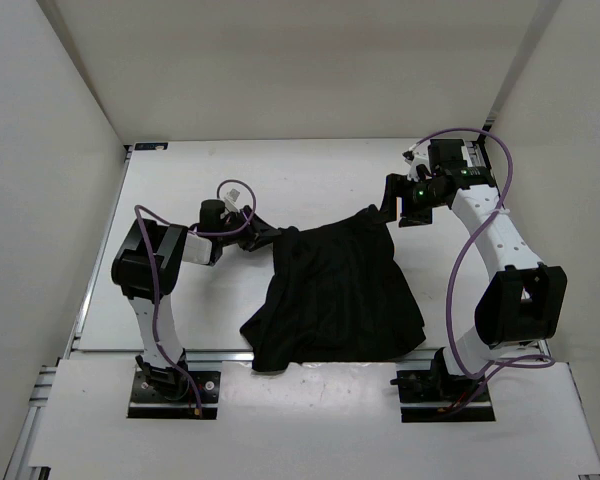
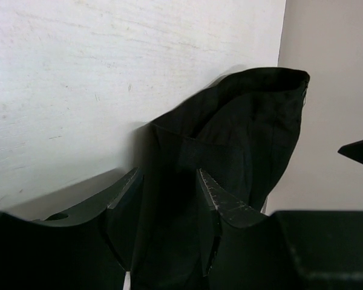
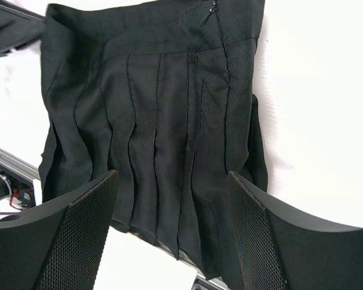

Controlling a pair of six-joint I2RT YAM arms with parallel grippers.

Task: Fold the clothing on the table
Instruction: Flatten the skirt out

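Currently, clothing [image 1: 335,295] on table [image 1: 200,190], left end effector [image 2: 169,179] spread, right end effector [image 3: 172,175] spread

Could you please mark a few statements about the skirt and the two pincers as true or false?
1. The pleated skirt lies on the table. True.
2. The right pincer is shut on it. False: its jaws stand wide open.
3. The left pincer is open. True.
4. The skirt is red. False: it is black.
5. A zipper shows at the waistband. True.
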